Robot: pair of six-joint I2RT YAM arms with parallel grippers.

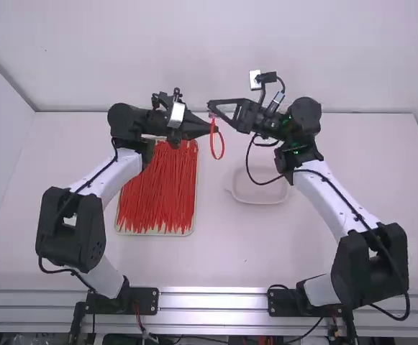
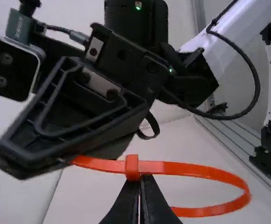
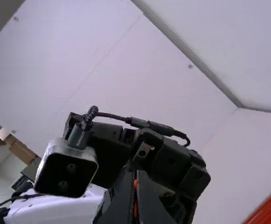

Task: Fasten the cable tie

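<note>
Pinches the tie (image 2: pixel 191 171) by its head in the closed left gripper (image 2: pixel 139 182), as an anchor. Clamps the tail just beyond those tips in the closed right gripper (image 3: pixel 135 186), likely to pull it tighter. Lets the loop hang free beneath both. Has spare ties (image 1: pixel 162 187) on a tray (image 1: pixel 155 233) below the left gripper.
</note>
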